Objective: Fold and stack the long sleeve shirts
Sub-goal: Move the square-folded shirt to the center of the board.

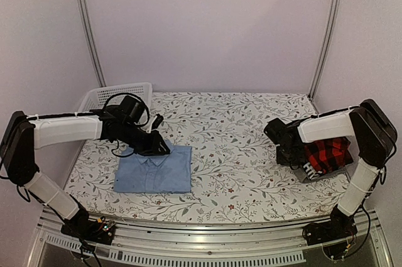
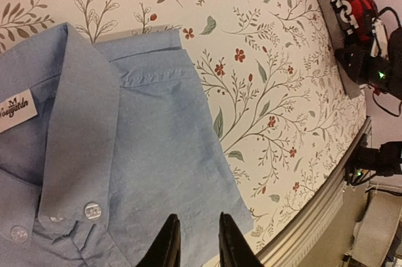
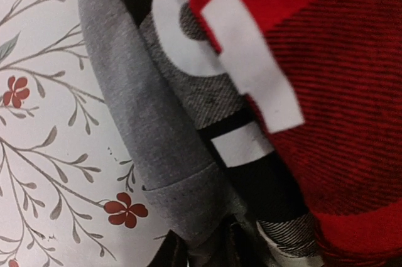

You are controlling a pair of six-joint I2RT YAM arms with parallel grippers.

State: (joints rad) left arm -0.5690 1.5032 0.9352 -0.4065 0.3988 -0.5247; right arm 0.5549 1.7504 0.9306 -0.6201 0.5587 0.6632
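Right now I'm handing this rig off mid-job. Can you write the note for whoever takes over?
Left gripper: jaws only narrowly apart, over the blue shirt near its collar, nothing visibly pinched.
Right gripper: appears closed on the edge of the grey shirt.
Positions: the blue shirt lies flat on the left of the table. The grey shirt is on the right, with the plaid shirt on top of it. The white basket is at the back left.
Done: blue shirt folded; grey and plaid piled together.
Left: the plaid looks bunched, so probably tidy it, then bring all three into one stack.
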